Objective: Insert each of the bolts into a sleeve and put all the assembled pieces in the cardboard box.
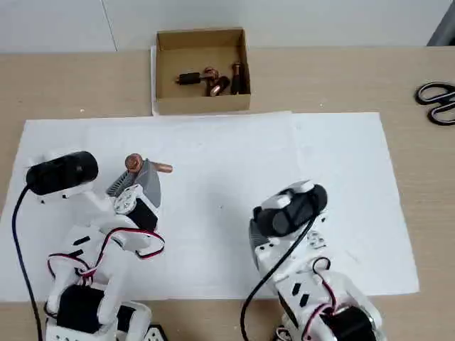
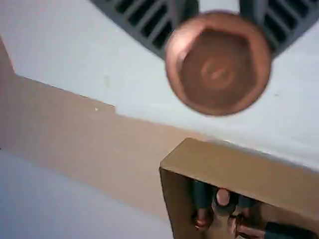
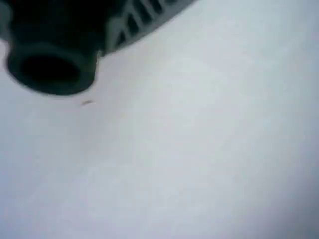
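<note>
well, the left gripper is clamped on a copper bolt, shank lying flat and pointing across the white paper toward the right gripper, which pinches a black sleeve, well apart. the cardboard box sits beyond both, nearer the left arm.

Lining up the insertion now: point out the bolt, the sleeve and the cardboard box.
bolt point(image 2: 218, 69): left wrist view, centre of its copper head.
sleeve point(image 3: 50, 69): right wrist view, its open end.
cardboard box point(image 1: 202, 104): high view, its near wall.
</note>
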You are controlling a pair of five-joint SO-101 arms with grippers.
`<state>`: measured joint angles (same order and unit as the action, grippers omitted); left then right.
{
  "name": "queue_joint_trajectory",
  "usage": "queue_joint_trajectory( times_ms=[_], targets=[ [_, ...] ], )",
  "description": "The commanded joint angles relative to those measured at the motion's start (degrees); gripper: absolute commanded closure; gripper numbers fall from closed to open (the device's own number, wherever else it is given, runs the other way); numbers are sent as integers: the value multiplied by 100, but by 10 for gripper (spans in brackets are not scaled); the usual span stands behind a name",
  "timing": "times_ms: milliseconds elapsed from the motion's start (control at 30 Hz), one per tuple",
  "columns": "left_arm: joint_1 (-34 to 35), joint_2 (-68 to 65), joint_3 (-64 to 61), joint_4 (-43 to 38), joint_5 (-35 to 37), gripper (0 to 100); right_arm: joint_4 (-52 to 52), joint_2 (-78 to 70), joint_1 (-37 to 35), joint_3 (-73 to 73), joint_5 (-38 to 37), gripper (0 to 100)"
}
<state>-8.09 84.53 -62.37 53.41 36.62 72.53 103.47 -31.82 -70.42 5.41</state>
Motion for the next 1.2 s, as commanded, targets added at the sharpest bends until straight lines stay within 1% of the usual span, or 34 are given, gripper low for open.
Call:
queue_joint_trajectory(
  times_ms=[0, 133, 267, 467, 633, 733, 833, 900, 1000, 1100, 1167],
  targets=[
    [-308, 105, 31, -202, -9, 994, -303, 48, -444, 9, 0, 995],
    [-888, 114, 66, -211, 255, 994, -655, 48, -848, -114, -18, 995],
    [-1336, 114, 75, -202, 396, 994, -971, 48, -901, -369, -44, 995],
    [-1547, 114, 145, -158, 387, 994, -1033, 48, -884, -642, -141, 995],
    [-1556, 114, 822, 686, 387, 994, -1068, 48, -752, -879, -536, 995],
    [-1556, 105, 1174, 1301, 387, 994, -1385, 48, -549, -1090, -536, 995],
    [-1556, 88, 1499, 1925, 387, 994, -1684, 48, -505, -1266, -545, 995],
    [-1556, 79, 1569, 2163, 387, 994, -1815, 48, -505, -1380, -545, 995],
    [-1530, 70, 1464, 2163, 378, 994, -1895, 48, -505, -1424, -545, 995],
    [-1468, 70, 884, 1723, 369, 994, -1895, 48, -505, -1398, -545, 995],
    [-1222, 70, 418, 1345, 396, 994, -1895, 48, -505, -1389, -545, 995]
  ],
)
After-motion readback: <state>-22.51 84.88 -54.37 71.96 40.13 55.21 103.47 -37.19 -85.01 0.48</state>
